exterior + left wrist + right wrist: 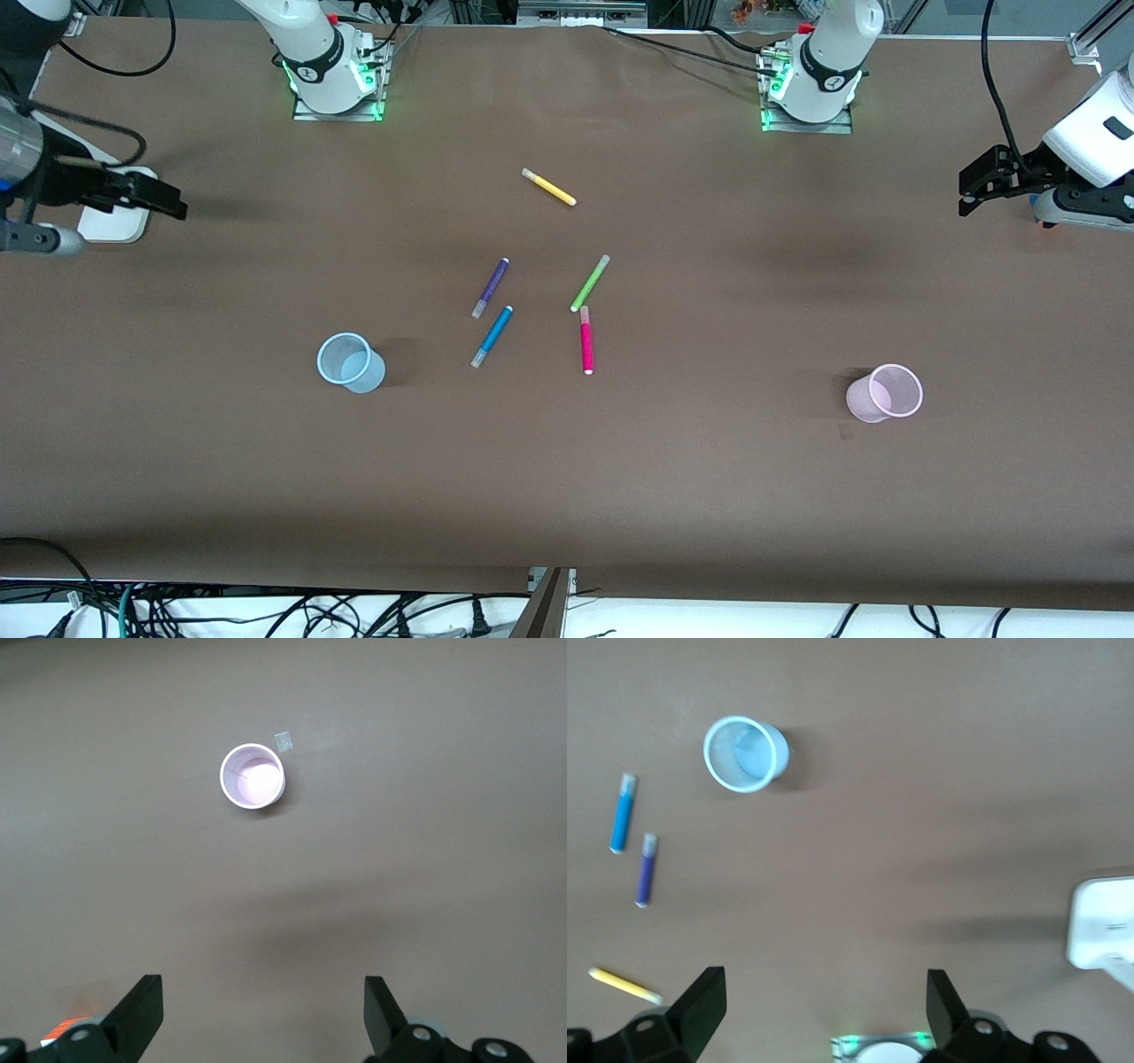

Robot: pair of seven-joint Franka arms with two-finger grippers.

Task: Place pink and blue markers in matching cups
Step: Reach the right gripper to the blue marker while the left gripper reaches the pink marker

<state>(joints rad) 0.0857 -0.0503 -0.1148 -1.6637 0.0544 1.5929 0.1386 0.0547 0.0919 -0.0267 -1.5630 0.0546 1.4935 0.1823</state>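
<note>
Nothing is picked yet: both markers, pink (586, 340) and blue (492, 337), lie mid-table between the blue cup (350, 362) and pink cup (885, 392), while the left gripper (973, 190) and right gripper (159, 199) hover wide open at the table's ends, so a reach inward seems next.

markers (586, 339) between cups (351, 362) — well apart

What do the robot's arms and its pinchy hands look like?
Both arms are smooth white shells with black rings at the joints, standing on metal bases lit green, with black cables nearby. The left gripper and right gripper are black, boxy and angular, each with two flat black fingers. The right arm also has a grey metallic wrist section.
</note>
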